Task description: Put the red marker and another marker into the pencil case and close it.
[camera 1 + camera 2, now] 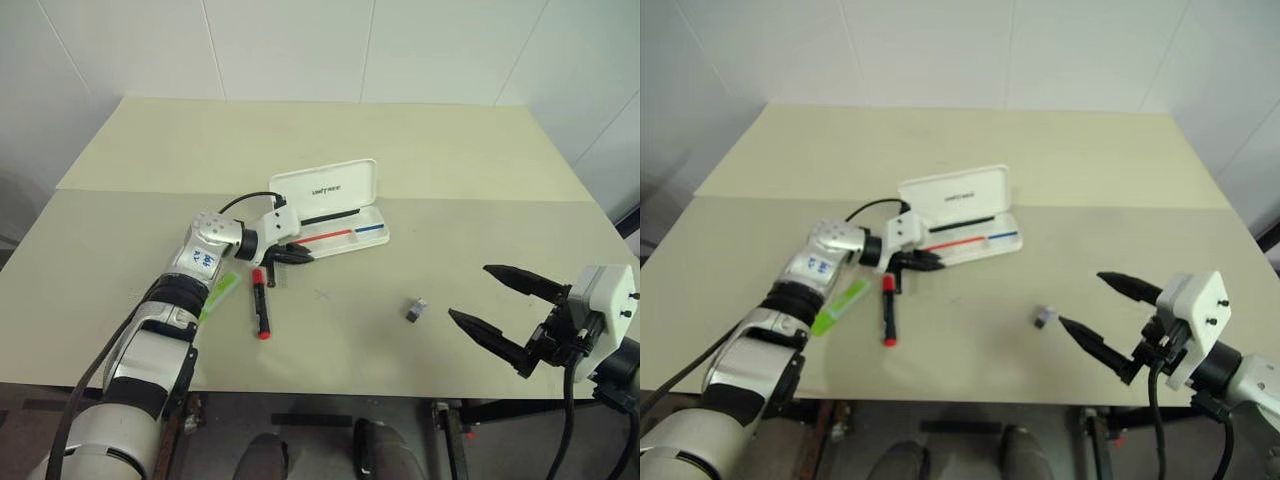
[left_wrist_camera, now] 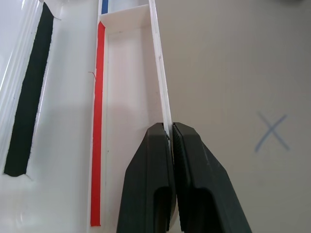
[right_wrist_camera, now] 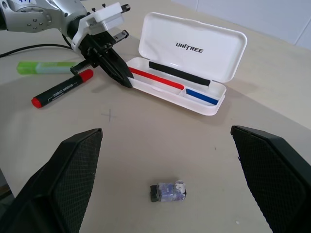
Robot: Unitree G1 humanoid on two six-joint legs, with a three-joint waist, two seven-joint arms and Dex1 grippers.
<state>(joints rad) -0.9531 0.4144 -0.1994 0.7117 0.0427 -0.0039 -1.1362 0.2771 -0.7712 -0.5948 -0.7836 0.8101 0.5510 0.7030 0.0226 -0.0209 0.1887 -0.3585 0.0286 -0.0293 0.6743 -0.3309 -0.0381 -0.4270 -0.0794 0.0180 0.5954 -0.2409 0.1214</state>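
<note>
The pencil case [image 1: 325, 190] lies open in the middle of the table, its white lid tilted back and red and blue lines inside the tray. My left gripper [image 1: 300, 256] is shut on the tray's thin front wall [image 2: 163, 97] at the case's left end. Just in front of that hand lies the red marker [image 1: 261, 303], with its black barrel and red cap. The green highlighter [image 1: 220, 296] lies to its left, beside my left forearm. My right gripper [image 1: 468, 291] hangs open and empty over the table's front right.
A small grey block [image 1: 416, 309] sits on the table between the case and my right gripper. A faint pen cross [image 2: 272, 132] is drawn on the table in front of the case. The table's front edge [image 1: 400, 390] runs just below the markers.
</note>
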